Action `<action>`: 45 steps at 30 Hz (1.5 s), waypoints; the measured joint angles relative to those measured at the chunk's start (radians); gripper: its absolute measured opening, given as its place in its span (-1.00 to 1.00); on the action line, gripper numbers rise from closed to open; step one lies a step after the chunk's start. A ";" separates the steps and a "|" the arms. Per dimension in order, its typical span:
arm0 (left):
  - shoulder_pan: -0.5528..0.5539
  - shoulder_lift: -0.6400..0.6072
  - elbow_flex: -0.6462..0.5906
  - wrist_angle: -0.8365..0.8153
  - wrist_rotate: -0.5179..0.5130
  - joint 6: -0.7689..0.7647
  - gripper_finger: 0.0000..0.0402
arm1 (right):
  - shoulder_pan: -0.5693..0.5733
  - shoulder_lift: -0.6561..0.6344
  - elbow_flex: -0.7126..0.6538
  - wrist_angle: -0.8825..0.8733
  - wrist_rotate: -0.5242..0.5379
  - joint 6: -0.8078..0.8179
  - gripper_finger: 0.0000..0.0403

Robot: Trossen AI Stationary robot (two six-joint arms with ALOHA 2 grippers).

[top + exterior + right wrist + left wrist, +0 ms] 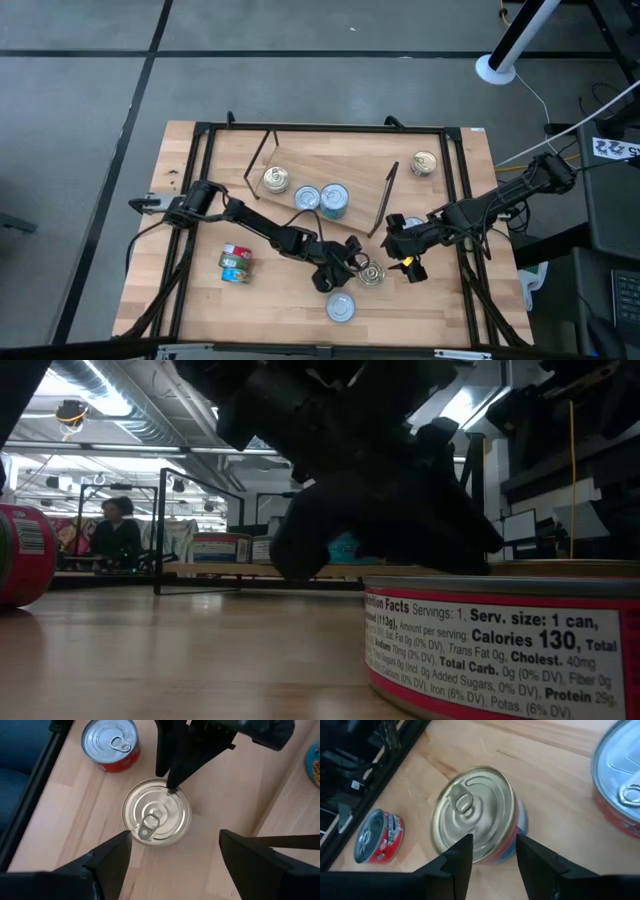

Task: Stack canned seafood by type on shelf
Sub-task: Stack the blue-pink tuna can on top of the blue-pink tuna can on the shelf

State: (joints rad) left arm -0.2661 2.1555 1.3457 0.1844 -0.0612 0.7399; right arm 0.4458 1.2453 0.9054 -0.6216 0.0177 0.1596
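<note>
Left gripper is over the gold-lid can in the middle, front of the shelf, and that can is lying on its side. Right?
Not quite. The gold-lid can stands upright, lid and pull tab facing up, as the left wrist view shows. The rest holds: the left gripper is over it, in front of the shelf.

Lab/workshop: exposed ceiling ducts point(110, 390), grey floor point(80, 100) (person point(117, 535) at desk).

Gold-lidded can point(472, 817) mid-frame has a red and blue side label, and the can point(379, 836) at lower left is red with a silver lid. Tabletop point(545, 775) is pale wood with faint grain.
</note>
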 joint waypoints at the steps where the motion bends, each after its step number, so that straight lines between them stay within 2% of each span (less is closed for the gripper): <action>1: 0.000 0.000 0.000 0.006 0.000 0.000 -0.30 | 0.000 0.000 0.000 0.000 0.000 0.000 0.48; 22: -0.007 0.024 0.002 -0.011 0.000 0.022 -0.38 | 0.000 0.000 0.000 -0.003 -0.011 -0.005 0.48; 30: -0.012 0.020 0.002 -0.018 -0.050 -0.006 -0.71 | 0.040 0.000 0.000 -0.018 0.002 0.022 0.48; 33: -0.011 0.020 0.003 -0.017 -0.057 -0.006 -0.85 | 0.097 0.000 0.000 -0.018 0.050 0.024 0.48; 36: -0.011 0.019 0.003 -0.017 -0.059 -0.010 -0.96 | 0.161 0.002 0.000 -0.017 0.142 0.025 0.48; 40: -0.011 0.019 0.003 -0.015 -0.060 -0.012 -0.97 | 0.228 0.038 0.000 -0.016 0.259 0.025 0.48; 45: -0.011 0.019 0.003 -0.015 -0.060 -0.012 -0.99 | 0.263 0.121 0.000 -0.016 0.338 0.020 0.48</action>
State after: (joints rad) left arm -0.2771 2.1746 1.3487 0.1692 -0.1211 0.7277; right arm 0.7087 1.3667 0.9054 -0.6376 0.3557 0.1798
